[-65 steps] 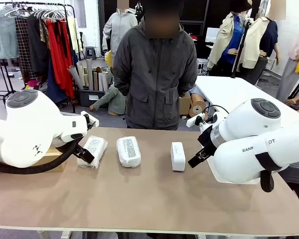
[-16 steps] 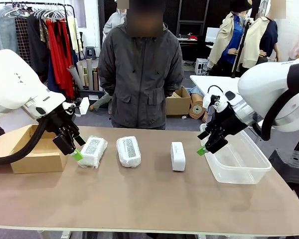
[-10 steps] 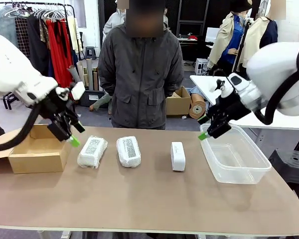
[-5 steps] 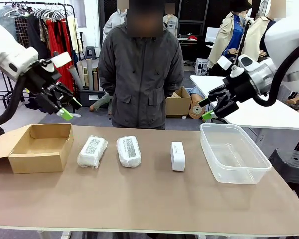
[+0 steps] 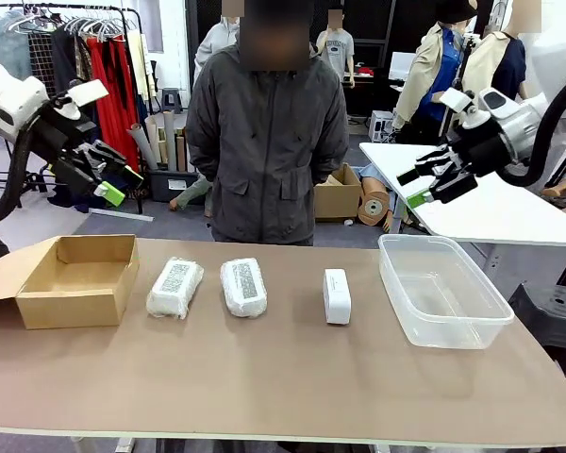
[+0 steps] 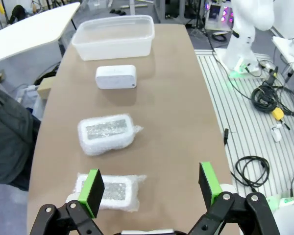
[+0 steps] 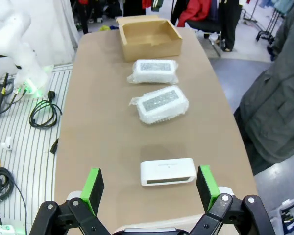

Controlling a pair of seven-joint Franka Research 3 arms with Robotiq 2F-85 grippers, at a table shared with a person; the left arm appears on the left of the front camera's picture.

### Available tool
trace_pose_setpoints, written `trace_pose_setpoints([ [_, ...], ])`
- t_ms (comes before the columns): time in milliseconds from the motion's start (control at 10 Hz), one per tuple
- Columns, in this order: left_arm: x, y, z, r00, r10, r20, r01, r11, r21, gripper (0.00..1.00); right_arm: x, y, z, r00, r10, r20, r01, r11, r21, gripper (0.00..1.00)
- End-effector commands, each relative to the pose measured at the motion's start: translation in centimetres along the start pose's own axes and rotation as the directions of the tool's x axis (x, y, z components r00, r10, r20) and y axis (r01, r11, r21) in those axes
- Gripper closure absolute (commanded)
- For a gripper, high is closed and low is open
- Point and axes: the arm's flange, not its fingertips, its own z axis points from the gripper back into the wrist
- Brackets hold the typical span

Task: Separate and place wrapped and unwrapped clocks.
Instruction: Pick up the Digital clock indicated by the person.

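Observation:
Two wrapped clocks in crinkly clear plastic lie side by side on the brown table, one on the left [image 5: 175,287] [image 6: 108,191] [image 7: 153,71] and one beside it [image 5: 243,286] [image 6: 107,134] [image 7: 160,104]. A bare white unwrapped clock [image 5: 337,295] [image 6: 116,77] [image 7: 167,171] lies right of them. My left gripper [image 5: 113,185] [image 6: 150,187] hangs open, high above the table's left end. My right gripper [image 5: 424,186] [image 7: 149,185] hangs open, high above the right end. Neither touches anything.
An open cardboard box [image 5: 77,279] [image 7: 150,36] stands at the table's left end, a clear plastic tub [image 5: 442,288] [image 6: 113,36] at the right end. A person in a grey jacket [image 5: 267,132] stands at the far edge, behind the clocks. A white table [image 5: 472,193] stands behind right.
Both arms have risen and pulled outward from just above the table, the left toward the left edge and the right toward the right. The clocks, box and tub have not moved.

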Motion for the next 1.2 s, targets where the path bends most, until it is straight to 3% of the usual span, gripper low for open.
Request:
trace_pose_setpoints([
  [0,-0.4,0.7,-0.2,0.998,-0.057,0.012,0.056,0.998,0.042,0.0,-0.6,-1.5,0.7,0.999,0.016,0.04,-0.016,1.0,0.003,0.0],
  [400,-0.5,1.6,-0.2,0.999,-0.049,-0.02,0.051,0.989,0.137,0.0,-2.0,-2.6,1.6,1.0,0.0,-0.017,0.0,1.0,0.01,0.0],
  [1100,-0.8,1.6,0.8,1.0,-0.015,-0.011,0.017,0.983,0.183,0.0,-3.4,-3.2,1.7,0.999,0.003,-0.036,-0.002,0.999,0.036,0.0],
])
